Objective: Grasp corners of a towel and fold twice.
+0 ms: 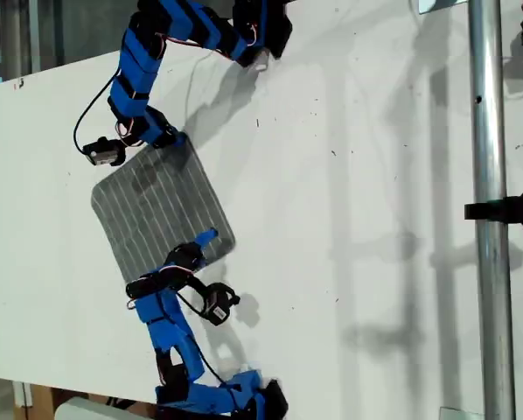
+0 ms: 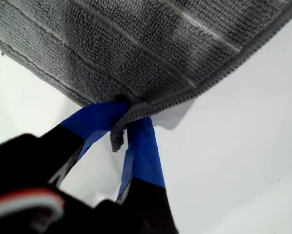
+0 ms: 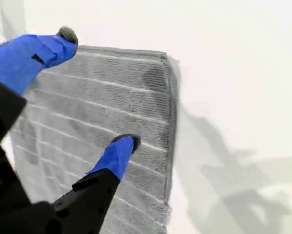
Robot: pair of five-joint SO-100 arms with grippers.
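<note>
The grey striped towel (image 1: 156,203) lies flat on the white table, towards the exterior view's left. My first gripper (image 2: 122,118) is shut on one of its corners (image 2: 117,139), which bunches up between the blue fingers; in the exterior view this is the towel's upper corner, where that gripper (image 1: 169,137) sits. My second gripper (image 3: 94,90) is open over the towel (image 3: 107,102). One fingertip (image 3: 125,142) hovers above the cloth, the other (image 3: 64,36) is at the towel's edge. In the exterior view the second gripper (image 1: 200,245) is at the towel's lower corner.
A vertical metal pole (image 1: 487,175) with a black clamp (image 1: 506,210) crosses the exterior view's right. The white table (image 1: 349,175) stretches between the towel and the pole. Its edge (image 1: 34,79) runs close behind the first arm at the exterior view's upper left.
</note>
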